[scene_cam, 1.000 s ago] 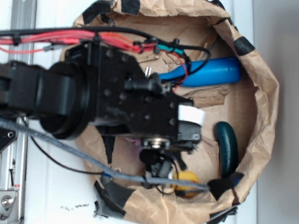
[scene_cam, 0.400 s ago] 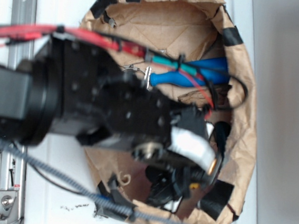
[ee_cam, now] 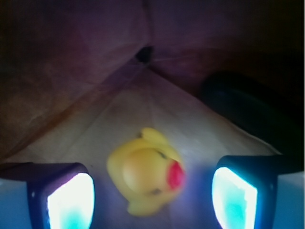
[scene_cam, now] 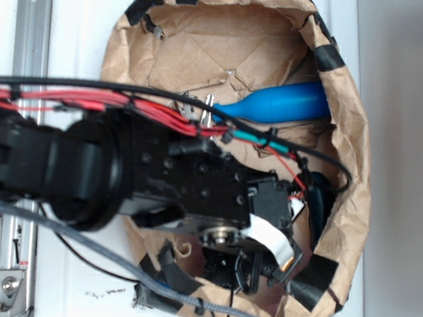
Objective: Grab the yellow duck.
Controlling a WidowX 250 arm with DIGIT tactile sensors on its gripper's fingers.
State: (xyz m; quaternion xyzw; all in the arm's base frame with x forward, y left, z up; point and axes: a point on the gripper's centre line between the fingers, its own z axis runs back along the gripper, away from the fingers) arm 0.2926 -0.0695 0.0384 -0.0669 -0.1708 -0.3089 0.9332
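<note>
The two fingers stand spread wide in the wrist view, one at the lower left and one at the lower right, each with a pale glowing pad, and neither touches anything. The gripper thus hangs open over the floor of the brown paper bag. One yellow duck sits between the fingers, nearer the left one, with clear gaps on both sides. Its red-orange beak points toward the right finger, and its rounded body rests on the pale paper floor. The picture is soft, so finer marks on the duck cannot be made out.

In the exterior view the duck is hidden under the black arm, which reaches in from the left and dips its wrist into the lower right part of the bag. One blue bottle-shaped pin lies on its side in the upper part of the bag, its narrow neck pointing left, well apart from the gripper. One dark green curved object lies against the right wall of the bag, partly covered by the wrist; the wrist view shows a dark rounded shape at upper right, behind the right finger.

Several patches of black tape hold the rim of the bag. A bundle of red cables runs along the top of the arm, and one grey braided cable crosses below it. The bag sits on a white table.
</note>
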